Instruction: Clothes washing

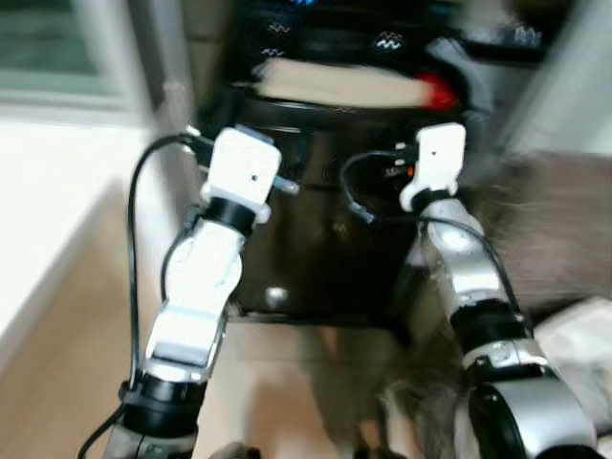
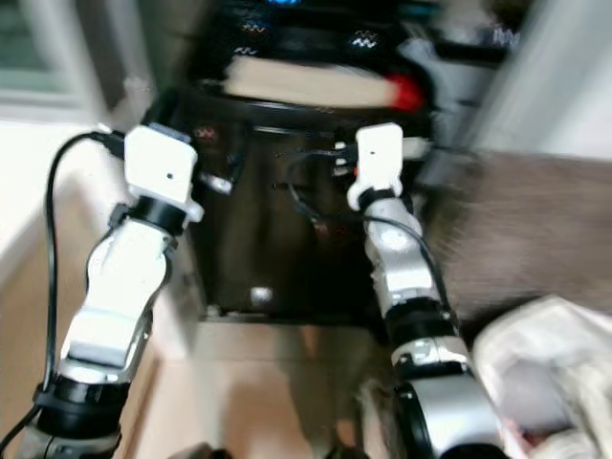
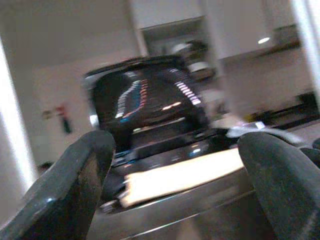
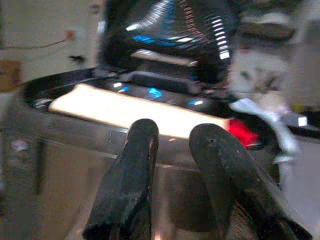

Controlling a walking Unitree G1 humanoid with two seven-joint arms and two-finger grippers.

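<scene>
Approaching the washing machine (image 1: 316,239), dark and centred in the upper frame, lid raised, is the step in hand (blurred pictures suggest walking). Left gripper (image 3: 175,170) is spread wide; right gripper (image 4: 172,165) narrowly parted, both empty. Next: close in. Its pale opening (image 1: 344,86) runs left-right, facing up.

- The two head views look forward and down, blurred, onto the tall dark glossy top-loading washing machine (image 1: 325,220); both share its front panel and open rim.
- The left wrist view looks slightly upward, close, over the machine's rim at its raised lid.
- The right wrist view faces the same rim from just before its front.
</scene>
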